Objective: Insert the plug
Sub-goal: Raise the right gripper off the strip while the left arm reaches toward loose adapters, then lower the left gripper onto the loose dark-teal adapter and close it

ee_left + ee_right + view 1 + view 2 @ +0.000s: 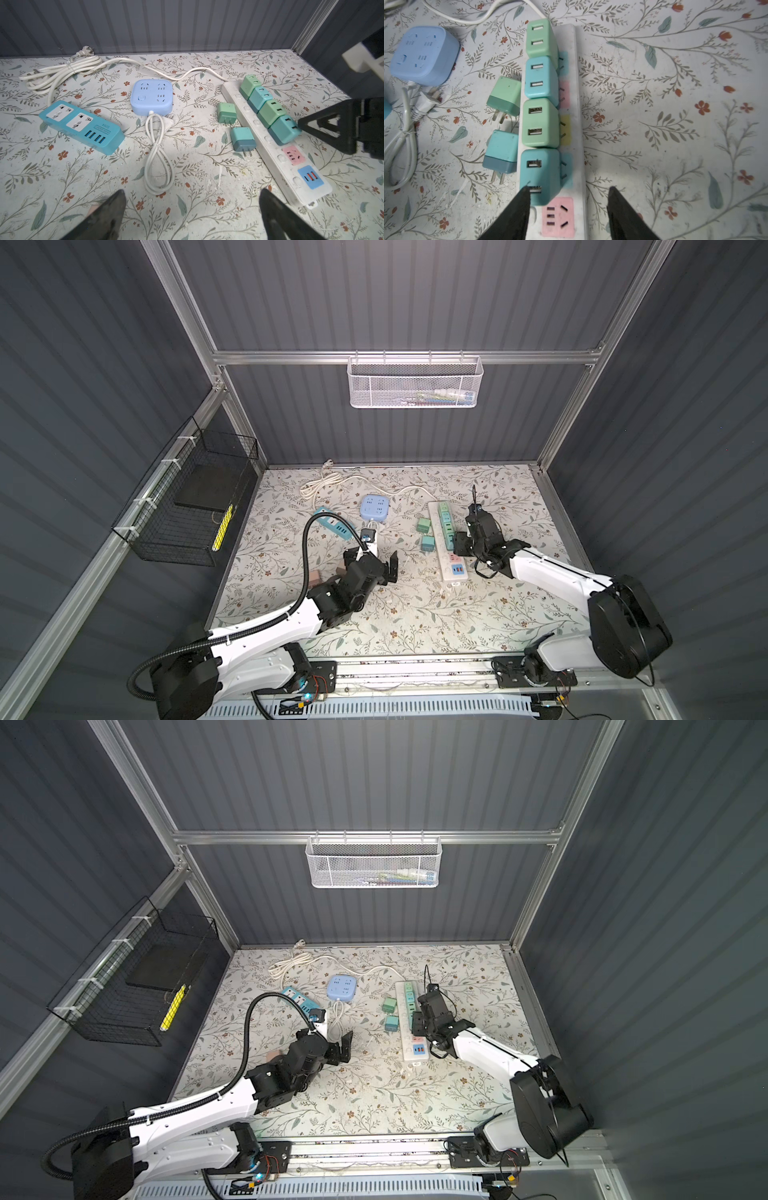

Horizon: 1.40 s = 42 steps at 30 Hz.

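A: Top views first, quick. Layout?
B: In both top views the power strip (pixel 446 570) lies right of the desk's middle, running from back edge toward front edge. The right pincer (pixel 462 544) hangs over the strip's side nearest the desk's right edge. The left pincer (pixel 371 563) hovers left of middle, wide, empty. A loose green plug (pixel 424 526) and a loose teal plug (pixel 427 543) lie on the desk just beside the strip, on its left.
A: Task's plug?
B: Left wrist view: the teal plug (pixel 282 129) is last of four in a row on the strip, the one nearest the front edge. A fingertip (pixel 303 125) of the right pincer sits at its top corner. Touching or just beside, can't tell. The pink socket (pixel 293 154) next to it is free.
A: Right wrist view?
B: Right pincer is half open, holding nothing. One finger (pixel 521 203) overlaps the plug's near edge, the other stands out past the strip's far side. The plug sits in line with the other three and no prongs show. Home or nearly so, I'd judge.
A: So, doing it well?
B: My call: centre over the plug, narrow the pincer to keep it upright, then push straight down along the prongs. A sideways push could bend them or shove the strip, since nothing pins it. The left pincer could hold its front end. Don't knock the green neighbour (pixel 539 122).
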Available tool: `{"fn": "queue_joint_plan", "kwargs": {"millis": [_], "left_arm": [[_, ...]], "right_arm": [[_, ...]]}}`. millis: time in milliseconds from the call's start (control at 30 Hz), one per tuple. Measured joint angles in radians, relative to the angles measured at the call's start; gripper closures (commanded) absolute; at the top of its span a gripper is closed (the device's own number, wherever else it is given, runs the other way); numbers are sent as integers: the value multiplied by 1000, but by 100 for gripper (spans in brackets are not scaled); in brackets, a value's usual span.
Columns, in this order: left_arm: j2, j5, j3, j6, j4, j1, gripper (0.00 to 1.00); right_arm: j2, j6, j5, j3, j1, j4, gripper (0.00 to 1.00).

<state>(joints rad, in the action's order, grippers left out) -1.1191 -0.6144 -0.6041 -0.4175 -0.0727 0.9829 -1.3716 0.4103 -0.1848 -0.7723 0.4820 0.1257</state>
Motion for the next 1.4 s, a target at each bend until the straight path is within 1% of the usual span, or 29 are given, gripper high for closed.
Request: {"fn": "queue_joint_plan", "kwargs": {"millis": [133,333,433,567,700,733,867,933,1033,1133,1400], "left_arm": [[-98,-14,-90,-14,51,-3,3],[-343,25,-318,-3,177,-9,5],[-445,56,-407,10,212,-9,5],[-575,104,-528,23,256,-9,6],[-696,154,-639,25,287,-14,10],[-714,164,-654,25,291,-19,12],[-803,243,-727,20,319,-45,23],[-838,285,-750,23,325,-67,27],[-879,335,-768,22,330,-95,29],[-904,362,-780,25,348,-114,29],[-922,404,-822,33,349,-113,28]], "right_arm": [[110,-7,3,0,0,27,38],[219,-3,13,14,0,48,34],[249,-3,29,44,0,48,34],[273,-6,48,77,0,66,31],[281,5,46,78,-4,82,30],[286,7,46,79,-5,83,29],[331,13,40,95,-7,84,29],[355,13,37,106,-11,83,28],[375,13,32,119,-15,83,28],[379,14,31,129,-18,81,28],[368,14,36,133,-20,76,27]]}}
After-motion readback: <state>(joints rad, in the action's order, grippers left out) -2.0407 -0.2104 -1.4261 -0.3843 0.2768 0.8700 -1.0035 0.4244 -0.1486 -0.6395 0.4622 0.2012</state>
